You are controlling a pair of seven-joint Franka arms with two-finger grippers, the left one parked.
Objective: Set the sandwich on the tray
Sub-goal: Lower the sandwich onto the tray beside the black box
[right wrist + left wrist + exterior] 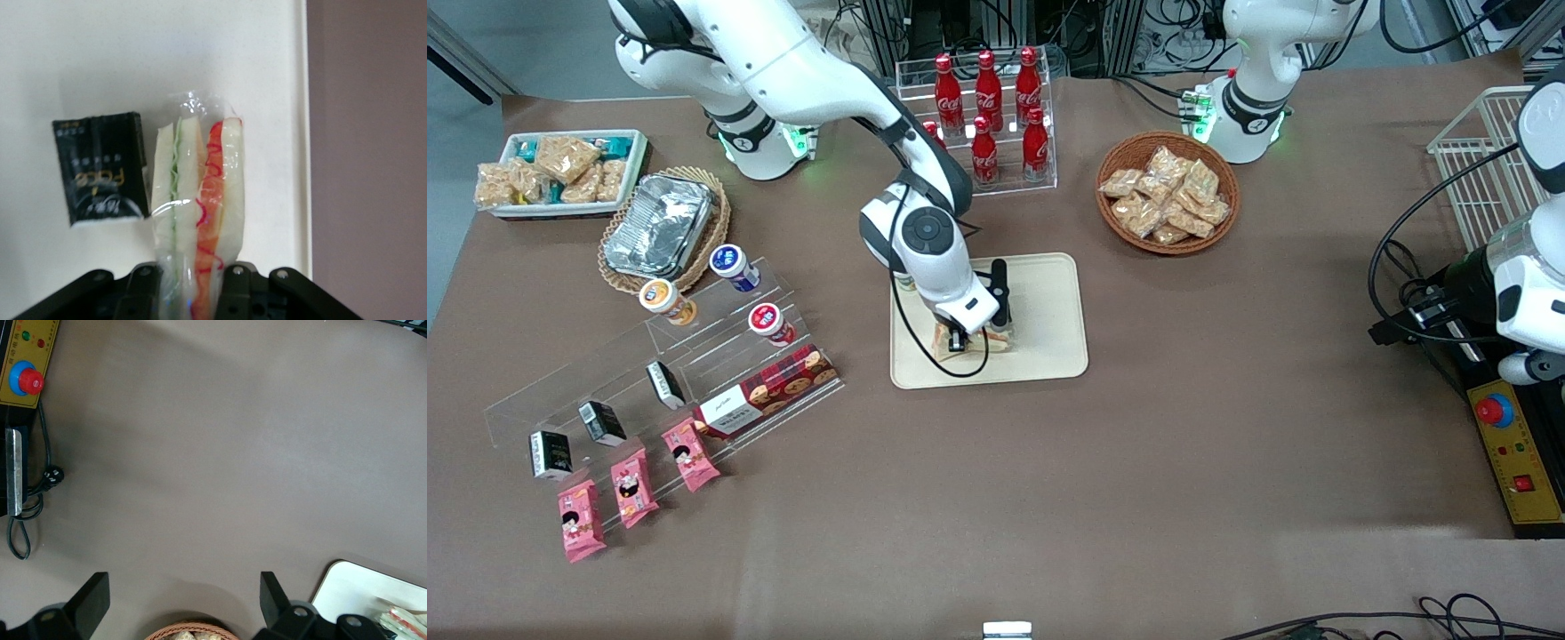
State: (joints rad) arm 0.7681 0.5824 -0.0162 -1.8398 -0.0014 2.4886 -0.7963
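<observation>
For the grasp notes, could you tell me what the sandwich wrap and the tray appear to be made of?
The sandwich, held between the gripper's fingers over the tray, is wrapped in thin clear film, probably plastic: it is glossy and crinkled, and the filling layers show through. The tray looks like matte cream plastic or a fibre composite; its surface is smooth, opaque and unreflective.

— Where is the sandwich (pixel 197 213)?
— Over the tray (pixel 1049 356), near the tray's edge closest to the front camera, with the gripper (pixel 960 340) clamped around one end of it, right above the tray.
— Anything on that tray?
— A small packet (pixel 101 170) lies just beside the sandwich, apart from it.
— And around the tray?
— A bottle rack (pixel 987 116) stands farther from the camera. A basket of snack packets (pixel 1168 193) lies toward the parked arm's end; a stepped display stand (pixel 667 364) toward the working arm's end.
</observation>
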